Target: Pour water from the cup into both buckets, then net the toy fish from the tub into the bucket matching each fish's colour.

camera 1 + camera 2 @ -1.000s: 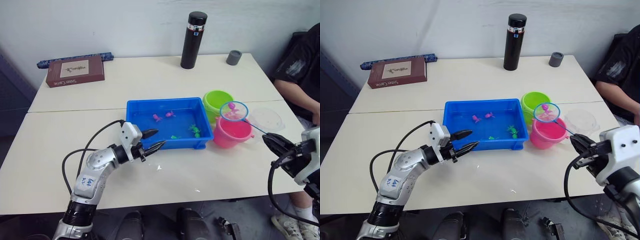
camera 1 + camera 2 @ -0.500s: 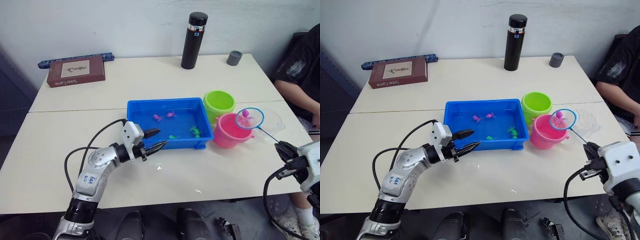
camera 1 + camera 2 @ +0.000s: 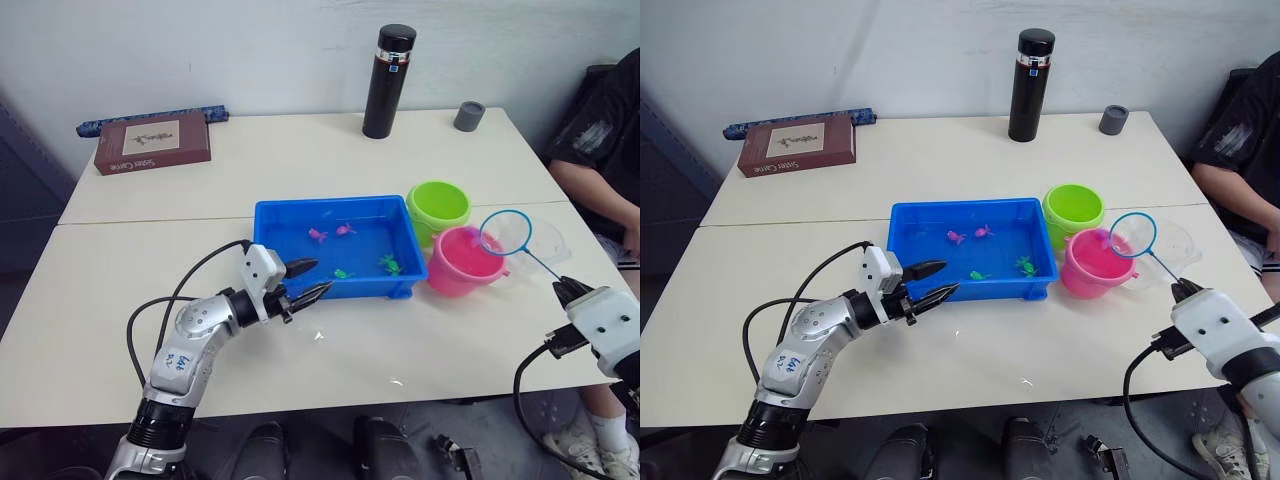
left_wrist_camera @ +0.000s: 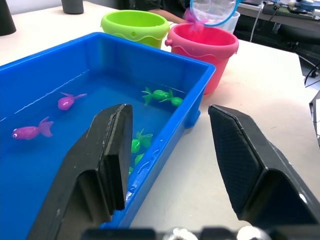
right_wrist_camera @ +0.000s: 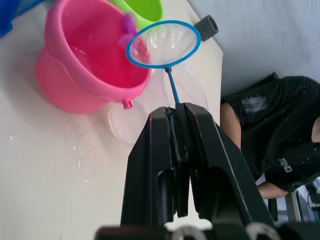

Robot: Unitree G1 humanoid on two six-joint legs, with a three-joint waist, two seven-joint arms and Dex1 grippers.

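The blue tub (image 3: 275,215) holds water with two pink toy fish (image 3: 318,235) and a few green ones (image 3: 390,264). Right of it stand the lime green bucket (image 3: 438,205) and the pink bucket (image 3: 465,262). My right gripper (image 3: 566,289) is shut on the thin handle of a blue-rimmed net (image 5: 163,44), whose hoop hangs tilted at the pink bucket's right rim. A pink fish (image 5: 129,24) is falling off the hoop's edge over that bucket. The clear cup (image 3: 546,240) stands behind the net. My left gripper (image 3: 310,279) is open and empty at the tub's front left corner.
A tall black flask (image 3: 388,80) and a small grey cup (image 3: 467,115) stand at the table's far edge. A brown box (image 3: 152,142) lies at the back left. A person in black (image 3: 600,150) sits at the table's right side.
My right gripper drew back to the right, carrying the net from above the pink bucket to its right rim. The pink fish went from inside the net over the hoop's edge. The left arm stayed put.
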